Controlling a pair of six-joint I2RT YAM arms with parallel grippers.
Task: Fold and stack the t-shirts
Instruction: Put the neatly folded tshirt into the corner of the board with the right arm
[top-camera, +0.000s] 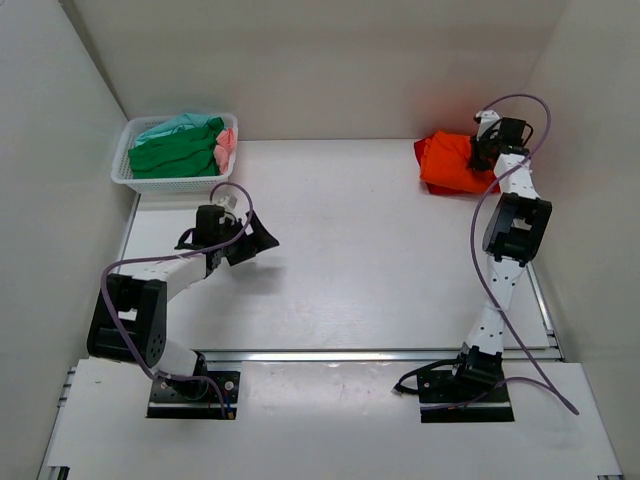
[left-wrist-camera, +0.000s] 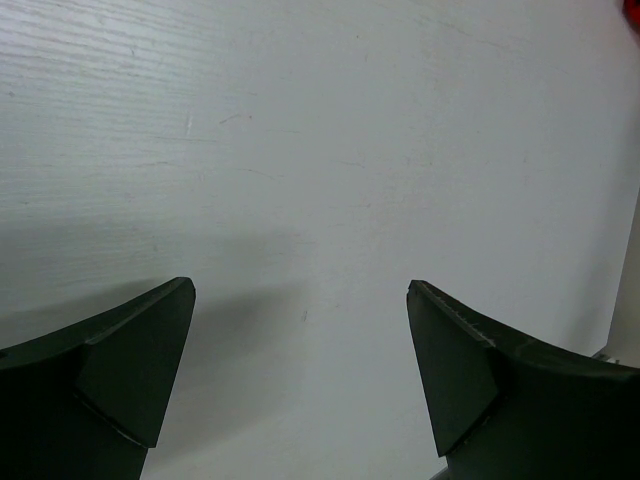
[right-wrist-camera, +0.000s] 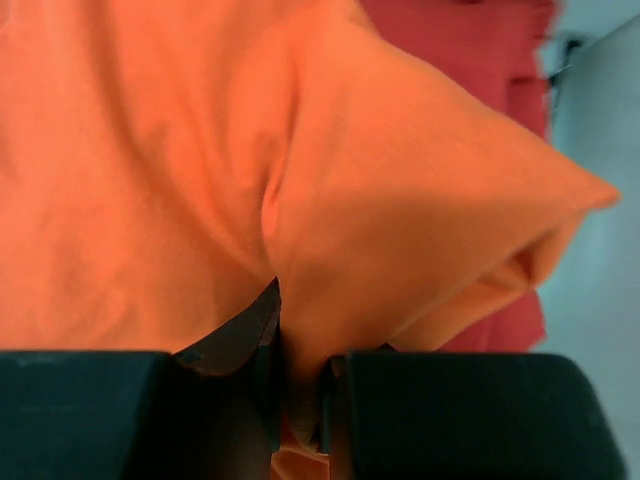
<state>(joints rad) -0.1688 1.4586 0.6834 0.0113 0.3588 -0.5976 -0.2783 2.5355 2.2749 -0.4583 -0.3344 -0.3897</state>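
Observation:
A bright orange t-shirt (top-camera: 450, 160) lies bunched at the table's far right, on top of a deeper red t-shirt (top-camera: 424, 152). My right gripper (top-camera: 487, 150) is shut on a fold of the orange t-shirt (right-wrist-camera: 400, 200), and the red one (right-wrist-camera: 470, 40) shows behind it. Green (top-camera: 175, 155), teal (top-camera: 175, 125) and pink (top-camera: 227, 140) t-shirts sit in the white mesh basket (top-camera: 127, 178) at the far left. My left gripper (top-camera: 262, 238) is open and empty, its fingers (left-wrist-camera: 130, 365) spread over bare table.
White walls close in the table on the left, back and right. A metal rail (top-camera: 380, 353) runs along the near edge in front of the arm bases. The right arm's purple cable (top-camera: 520, 100) loops above the orange shirt.

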